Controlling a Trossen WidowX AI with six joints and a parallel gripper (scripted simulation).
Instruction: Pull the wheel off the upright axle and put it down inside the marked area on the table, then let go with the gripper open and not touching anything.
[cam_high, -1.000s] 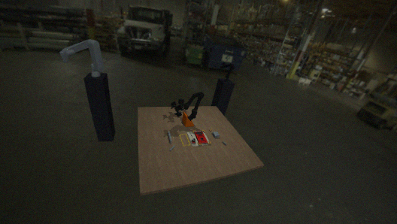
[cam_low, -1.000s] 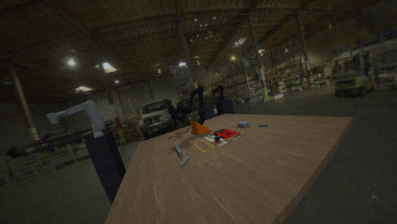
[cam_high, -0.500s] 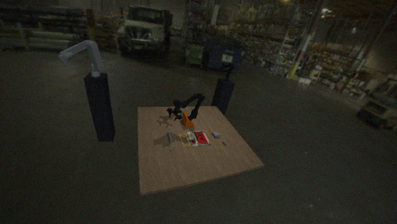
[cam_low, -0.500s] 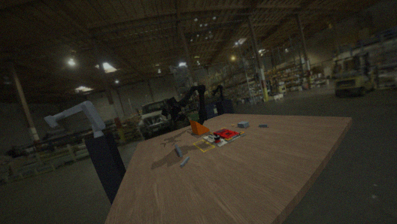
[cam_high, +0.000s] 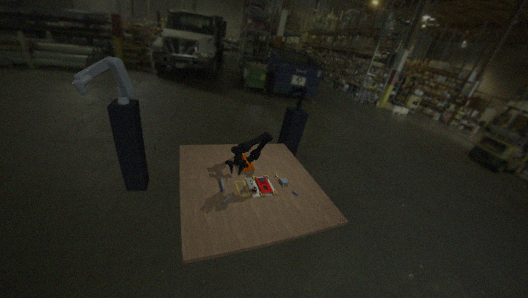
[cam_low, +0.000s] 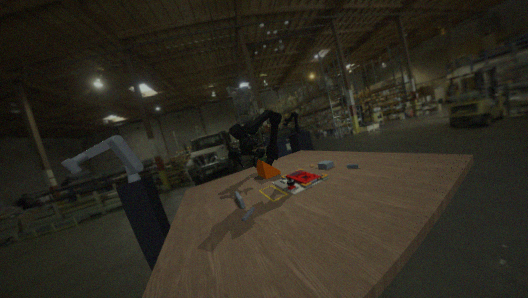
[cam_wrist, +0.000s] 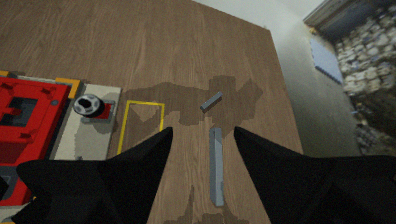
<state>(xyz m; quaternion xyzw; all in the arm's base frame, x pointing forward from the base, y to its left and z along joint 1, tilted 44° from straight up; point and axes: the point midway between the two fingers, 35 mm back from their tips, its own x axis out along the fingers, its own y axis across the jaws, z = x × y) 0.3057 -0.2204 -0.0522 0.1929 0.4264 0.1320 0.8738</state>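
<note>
Above the table (cam_wrist: 150, 40), claw (cam_wrist: 202, 131) spread and bare, wheel (cam_wrist: 87, 105) on its axle.

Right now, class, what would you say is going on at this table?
A single black robot arm is working over a wooden table. Its gripper is open, holds nothing and hangs above a long grey bar lying flat on the wood. The wheel it must move is not yet touched: it sits on its upright axle, on the pale base beside the red fixture. The yellow-outlined marked area just next to the wheel has nothing in it.
</note>
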